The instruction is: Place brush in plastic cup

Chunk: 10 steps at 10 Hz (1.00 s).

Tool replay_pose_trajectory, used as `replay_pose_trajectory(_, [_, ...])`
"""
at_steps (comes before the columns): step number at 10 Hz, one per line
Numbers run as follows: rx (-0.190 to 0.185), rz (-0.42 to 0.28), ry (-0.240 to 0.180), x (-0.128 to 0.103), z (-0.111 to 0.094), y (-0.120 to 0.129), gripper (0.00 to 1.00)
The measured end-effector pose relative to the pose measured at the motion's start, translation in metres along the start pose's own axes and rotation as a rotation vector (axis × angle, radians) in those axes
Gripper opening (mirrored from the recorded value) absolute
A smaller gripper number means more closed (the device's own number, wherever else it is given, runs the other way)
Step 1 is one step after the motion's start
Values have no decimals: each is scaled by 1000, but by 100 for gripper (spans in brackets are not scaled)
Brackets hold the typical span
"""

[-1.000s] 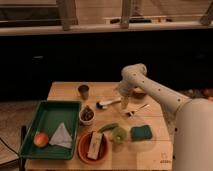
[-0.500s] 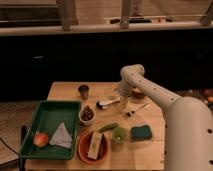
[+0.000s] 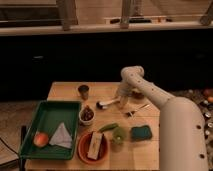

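The brush (image 3: 106, 103) lies on the wooden table (image 3: 65, 92), its dark round head to the left and its white handle pointing right. My gripper (image 3: 121, 100) is low over the table at the right end of the handle, touching or very close to it. The light green plastic cup (image 3: 118, 135) stands upright nearer the front edge, in front of the brush and left of the green sponge (image 3: 141, 132). The cup has nothing from the gripper in it.
A dark brown cup (image 3: 83, 90) stands at the back left. A white bowl with dark contents (image 3: 87, 115), a green tray (image 3: 50, 120) with an apple (image 3: 40, 139) and a white napkin, a red plate (image 3: 93, 147), and a metal fork (image 3: 137, 110) are also on the table.
My arm has shifted slightly left and the gripper has sunk a little toward the handle end. The brush lies where it was.
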Motion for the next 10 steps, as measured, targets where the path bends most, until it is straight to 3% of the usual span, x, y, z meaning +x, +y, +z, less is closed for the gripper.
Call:
replay_pose_trajectory(4, [-6, -3, 5, 2, -3, 2, 2])
replay_pose_trajectory(10, [17, -16, -16, -1, -20, 9, 0])
